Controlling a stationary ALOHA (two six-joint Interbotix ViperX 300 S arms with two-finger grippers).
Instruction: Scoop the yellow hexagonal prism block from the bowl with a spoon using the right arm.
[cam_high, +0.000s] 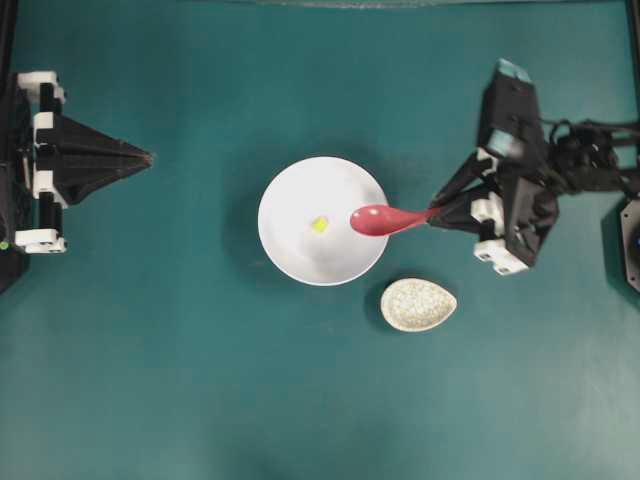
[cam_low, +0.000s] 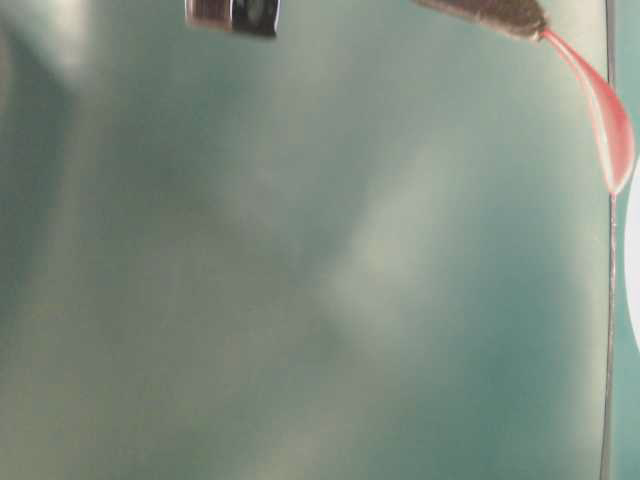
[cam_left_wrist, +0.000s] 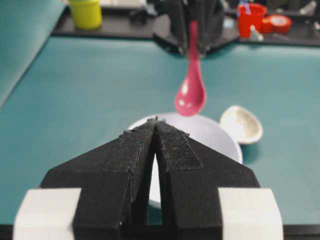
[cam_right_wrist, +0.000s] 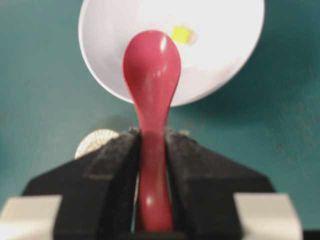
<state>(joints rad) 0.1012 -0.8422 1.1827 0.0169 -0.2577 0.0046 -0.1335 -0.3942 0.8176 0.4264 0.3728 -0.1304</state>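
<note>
The white bowl (cam_high: 300, 245) sits mid-table with the tiny yellow block (cam_high: 319, 225) lying inside it, near the centre. My right gripper (cam_high: 435, 214) is shut on the handle of the pink-red spoon (cam_high: 380, 219), whose scoop hangs over the bowl's right rim, just right of the block. In the right wrist view the spoon (cam_right_wrist: 152, 65) runs out from between the closed jaws of the right gripper (cam_right_wrist: 151, 134) toward the bowl (cam_right_wrist: 220, 55) and the block (cam_right_wrist: 181, 34). My left gripper (cam_high: 148, 157) rests shut and empty at the far left; in its wrist view its tips (cam_left_wrist: 156, 120) point at the bowl (cam_left_wrist: 220, 140).
A small speckled egg-shaped dish (cam_high: 418, 305) lies just below and right of the bowl, under the spoon's handle line. In the left wrist view a yellow cup (cam_left_wrist: 86, 13) and red items (cam_left_wrist: 252, 19) stand at the table's far edge.
</note>
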